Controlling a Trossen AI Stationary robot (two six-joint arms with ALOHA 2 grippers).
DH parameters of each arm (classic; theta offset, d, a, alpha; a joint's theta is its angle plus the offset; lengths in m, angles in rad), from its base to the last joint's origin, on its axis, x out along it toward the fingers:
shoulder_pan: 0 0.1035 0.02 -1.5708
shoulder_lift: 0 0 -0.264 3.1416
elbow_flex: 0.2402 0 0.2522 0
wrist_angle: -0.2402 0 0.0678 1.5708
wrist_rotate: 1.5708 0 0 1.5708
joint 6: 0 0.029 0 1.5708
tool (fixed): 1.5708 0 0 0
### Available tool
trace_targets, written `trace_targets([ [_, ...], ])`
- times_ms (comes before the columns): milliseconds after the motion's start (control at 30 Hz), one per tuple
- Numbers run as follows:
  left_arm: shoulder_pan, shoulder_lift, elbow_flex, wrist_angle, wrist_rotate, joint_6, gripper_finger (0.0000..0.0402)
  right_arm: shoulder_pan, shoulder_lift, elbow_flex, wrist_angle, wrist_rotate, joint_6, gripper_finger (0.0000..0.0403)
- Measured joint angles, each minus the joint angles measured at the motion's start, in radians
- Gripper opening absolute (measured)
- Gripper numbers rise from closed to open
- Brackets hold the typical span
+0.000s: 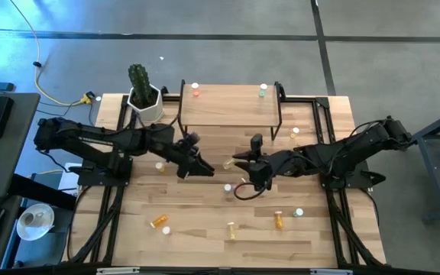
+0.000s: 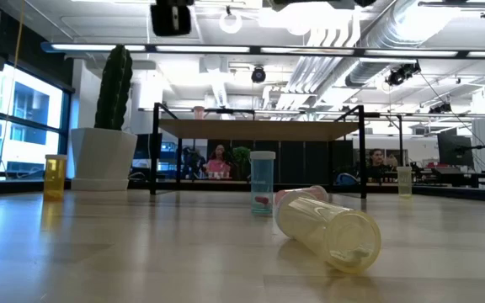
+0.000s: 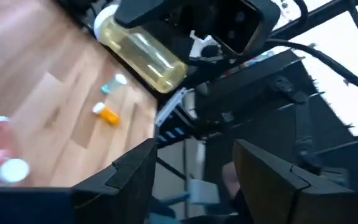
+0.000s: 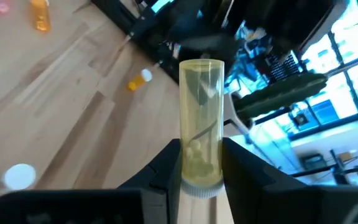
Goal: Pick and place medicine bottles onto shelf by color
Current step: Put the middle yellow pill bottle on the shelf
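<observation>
Your right gripper [image 4: 201, 163] is clamped on a yellow bottle [image 4: 201, 118], fingers pressed against both sides near its capped end, held above mid-table in front of the shelf [image 1: 230, 105]. Your left gripper [image 1: 207, 167] faces it from just beside, jaws spread with nothing between them; its wrist view looks across at that same yellow bottle in the right gripper. On the shelf you have a red bottle [image 1: 196, 90] at one end and a green bottle [image 1: 263, 91] at the other. Other bottles lie scattered on the table [image 1: 205, 244] nearer you, among them an orange bottle [image 1: 158, 221]. A cactus pot [image 1: 145, 100] stands beside the shelf
</observation>
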Motion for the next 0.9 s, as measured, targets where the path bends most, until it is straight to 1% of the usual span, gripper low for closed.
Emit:
trace_targets([
  [167,0.059,0.085,0.008,0.056,0.140,-0.061,0.0204,0.000,0.000,0.000,-0.004,0.001,-0.022,0.0083],
  [267,0.086,0.120,0.031,0.087,0.188,-0.088,0.0204,0.000,0.000,0.000,-0.022,0.002,-0.022,0.0083],
  [400,0.110,0.155,0.061,0.105,0.209,-0.113,0.0204,0.000,0.000,0.000,-0.057,0.019,-0.022,0.0083],
  [567,0.137,0.159,0.084,0.113,0.223,-0.141,0.0204,0.000,0.000,-0.001,-0.067,0.026,-0.023,0.0083],
  [700,0.163,0.159,0.088,0.115,0.226,-0.158,0.0204,0.000,0.001,-0.002,-0.081,0.025,-0.059,0.0083],
  [833,0.173,0.193,0.090,0.119,0.270,-0.184,0.0204,0.000,0.001,-0.002,-0.073,0.024,-0.075,0.0083],
  [900,0.171,0.217,0.087,0.113,0.309,-0.198,0.0204,0.000,0.001,-0.002,-0.070,0.019,-0.075,0.0083],
])
